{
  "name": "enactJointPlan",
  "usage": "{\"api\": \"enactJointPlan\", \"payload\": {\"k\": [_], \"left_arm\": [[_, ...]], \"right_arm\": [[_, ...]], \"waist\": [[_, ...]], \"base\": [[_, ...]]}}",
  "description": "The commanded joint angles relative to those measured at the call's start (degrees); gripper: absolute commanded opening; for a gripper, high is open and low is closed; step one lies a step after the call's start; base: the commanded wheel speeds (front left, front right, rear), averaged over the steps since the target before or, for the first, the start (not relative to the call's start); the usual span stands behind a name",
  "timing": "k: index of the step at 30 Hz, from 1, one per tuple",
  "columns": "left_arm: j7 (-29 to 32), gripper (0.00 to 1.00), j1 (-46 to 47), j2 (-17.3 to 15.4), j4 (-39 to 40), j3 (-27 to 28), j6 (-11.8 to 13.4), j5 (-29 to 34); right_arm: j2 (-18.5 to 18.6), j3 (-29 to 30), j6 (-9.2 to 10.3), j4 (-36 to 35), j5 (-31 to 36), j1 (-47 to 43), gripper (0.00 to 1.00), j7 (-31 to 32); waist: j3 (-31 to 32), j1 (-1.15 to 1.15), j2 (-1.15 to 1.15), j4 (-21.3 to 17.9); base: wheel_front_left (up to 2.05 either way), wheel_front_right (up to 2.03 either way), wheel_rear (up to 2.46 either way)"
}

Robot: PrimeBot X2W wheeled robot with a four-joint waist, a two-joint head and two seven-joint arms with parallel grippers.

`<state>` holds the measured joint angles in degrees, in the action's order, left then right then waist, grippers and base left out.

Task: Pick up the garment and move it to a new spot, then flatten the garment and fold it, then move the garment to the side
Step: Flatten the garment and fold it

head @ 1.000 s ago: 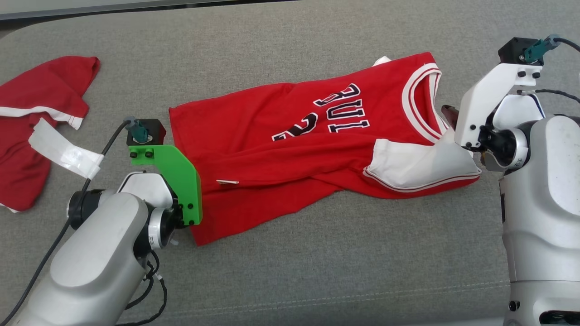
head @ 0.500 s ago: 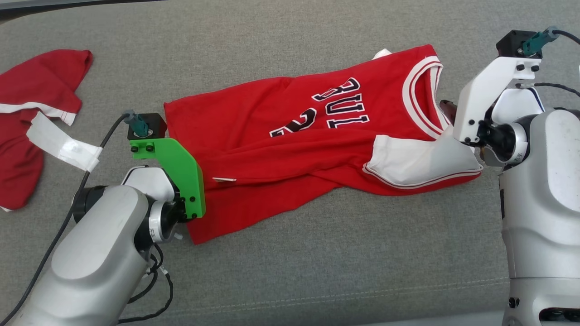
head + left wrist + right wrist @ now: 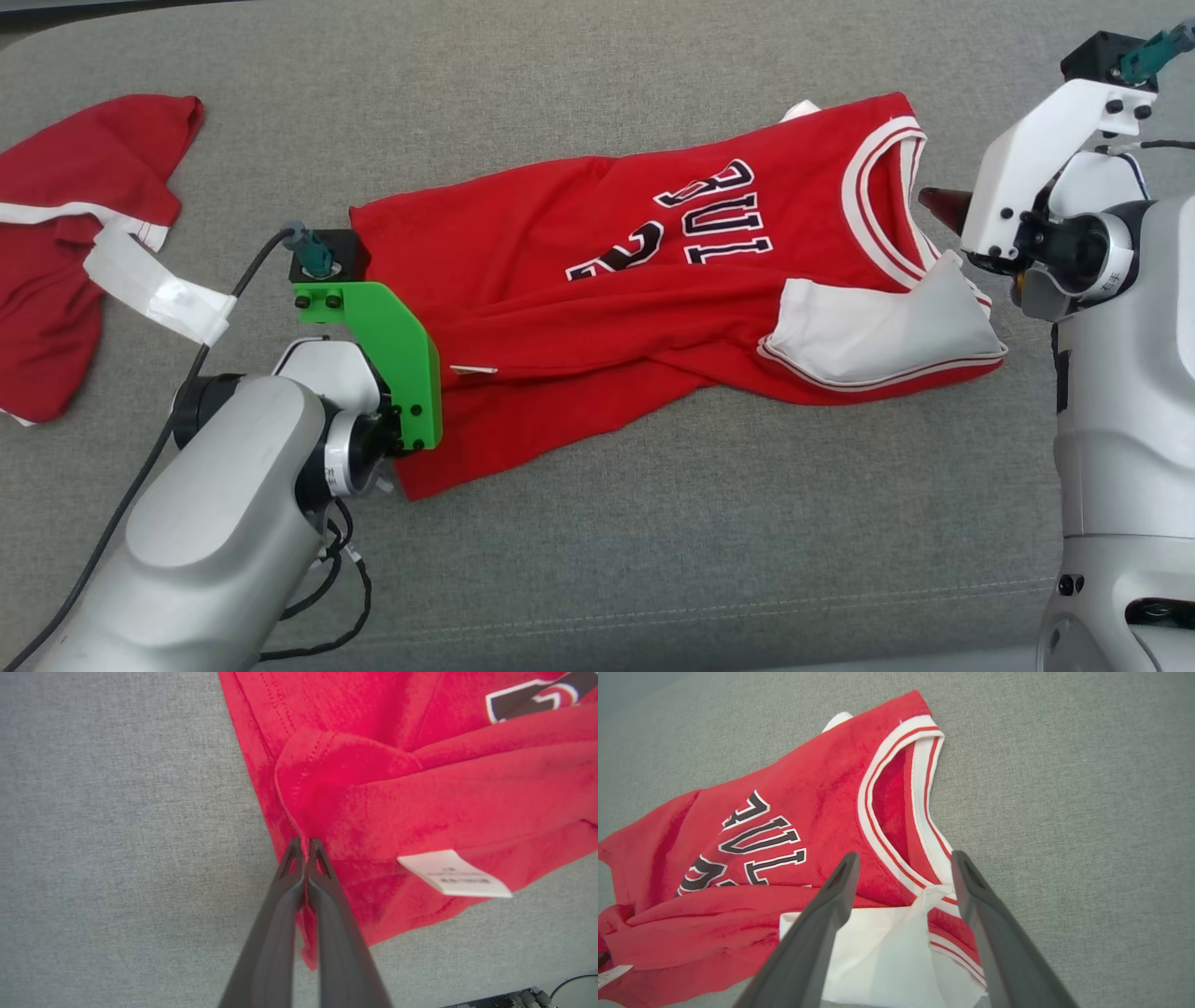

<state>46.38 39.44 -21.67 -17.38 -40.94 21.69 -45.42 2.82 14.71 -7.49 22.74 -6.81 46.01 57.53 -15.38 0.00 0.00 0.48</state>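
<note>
Jersey, crumpled at the middle of the cushion. My left pincer is clamped on its hem; right pincer hangs apart above the collar. I'd close it there, then lift both evenly.

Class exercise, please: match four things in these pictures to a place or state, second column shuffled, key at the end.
1. left gripper
2. right gripper
3. care label
4. second red garment

A. open, near the striped collar
B. far left on the grey surface
C. shut on the hem of the jersey
D. white, lying on red fabric

Pairs: 1-C, 2-A, 3-D, 4-B
</note>
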Motion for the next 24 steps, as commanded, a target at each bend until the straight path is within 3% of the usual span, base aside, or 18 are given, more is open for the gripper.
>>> {"api": "enactJointPlan", "payload": {"k": [1,13,24], "left_arm": [[-0.2,0.0,0.7,0.3,-0.4,-0.2,-0.2,-0.3],[-0.9,0.0,1.3,1.9,-2.0,-0.9,-1.1,-0.7],[-1.3,0.0,1.5,2.2,-2.4,-1.1,-1.6,-1.0]], "right_arm": [[0.1,-0.1,0.0,0.9,-1.3,0.8,1.0,0.7],[0.2,-2.1,0.0,3.0,2.9,-3.0,1.0,4.6],[0.1,4.1,0.0,2.5,6.1,-2.4,1.0,0.5]], "waist": [[0.1,0.0,0.0,0.1],[0.1,0.0,0.0,0.9],[-0.6,0.0,0.0,1.0]], "base": [[0.0,0.0,0.0],[0.0,0.0,0.0],[0.0,0.0,0.0]]}}
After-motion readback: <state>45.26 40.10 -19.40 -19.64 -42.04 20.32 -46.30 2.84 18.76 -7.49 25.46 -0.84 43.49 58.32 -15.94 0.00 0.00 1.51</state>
